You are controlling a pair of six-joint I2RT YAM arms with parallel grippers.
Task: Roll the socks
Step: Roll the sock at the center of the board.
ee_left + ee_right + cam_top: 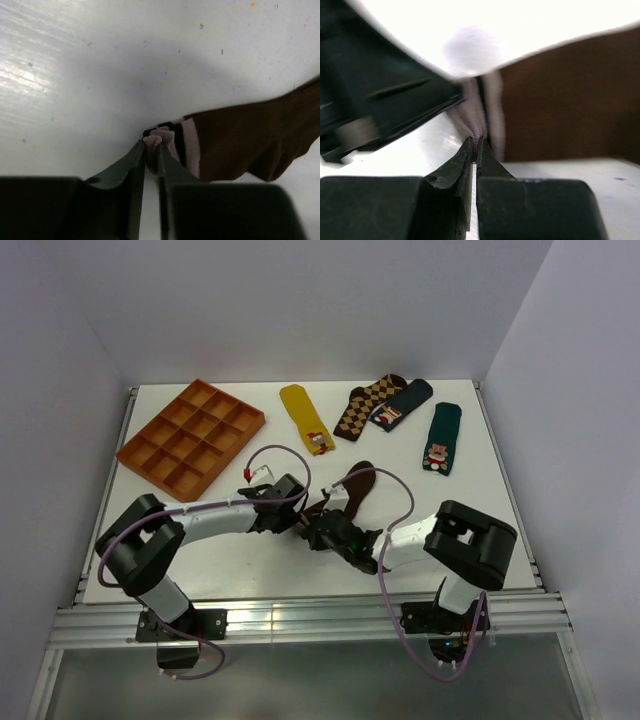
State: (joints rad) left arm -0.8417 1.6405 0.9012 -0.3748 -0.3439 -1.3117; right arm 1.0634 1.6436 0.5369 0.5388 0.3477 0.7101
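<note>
Sock [360, 480] cuff hid under arms in top cam; left claw [151, 145] & right claw [475, 141] each clamped tight on cuff edge.

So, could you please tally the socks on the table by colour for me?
dark brown sock with striped cuff: 1
mustard yellow sock: 1
brown-and-tan diamond sock: 1
navy sock: 1
dark green sock: 1
Total: 5 socks

The left arm [205, 518] and right arm [415, 535] have white link shells, black joints and bulky black shoulder blocks. A purple cable [283, 448] loops along each. The left gripper [151, 150] and right gripper [475, 145] have black tapering fingers [450, 175].
</note>
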